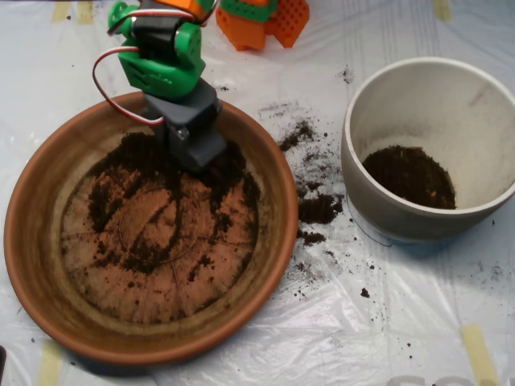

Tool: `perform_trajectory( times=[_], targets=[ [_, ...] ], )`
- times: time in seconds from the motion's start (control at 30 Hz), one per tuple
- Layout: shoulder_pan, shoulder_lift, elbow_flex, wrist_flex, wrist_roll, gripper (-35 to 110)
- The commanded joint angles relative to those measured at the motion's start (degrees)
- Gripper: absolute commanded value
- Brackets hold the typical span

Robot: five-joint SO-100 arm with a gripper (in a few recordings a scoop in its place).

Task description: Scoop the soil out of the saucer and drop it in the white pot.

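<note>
Loose, crumbly dark brown-black soil [161,201], light and prone to spill; best scooped at the thicker patch toward the far rim of the wide terracotta clay saucer [48,265], near the sheet's left edge. Grey clamshell scoop [195,145] dug into that patch. Round off-white ceramic pot [378,104] at the right edge, partly filled. Crumbs strewn across the wrinkled white plastic sheet [386,338] between them.

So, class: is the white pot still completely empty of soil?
No, a dark soil heap lies in the white pot.
</note>
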Motion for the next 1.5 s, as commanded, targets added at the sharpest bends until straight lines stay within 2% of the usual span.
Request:
perform_trajectory(
  times=[0.0,0.33,0.57,0.9,1.37,1.4,1.47],
  targets=[
    [0.44,2.46,-5.89,2.9,2.64,0],
    [-10.37,10.46,-22.06,12.66,31.46,0],
    [-23.12,10.11,-38.5,24.52,42.54,0],
    [-35.95,4.39,-58.54,35.33,46.49,0],
    [-53.53,-7.73,-71.28,35.51,46.58,0],
    [-54.05,-8.35,-72.07,35.42,47.46,1],
    [-54.93,-9.67,-72.25,35.68,47.64,23]
  ],
)
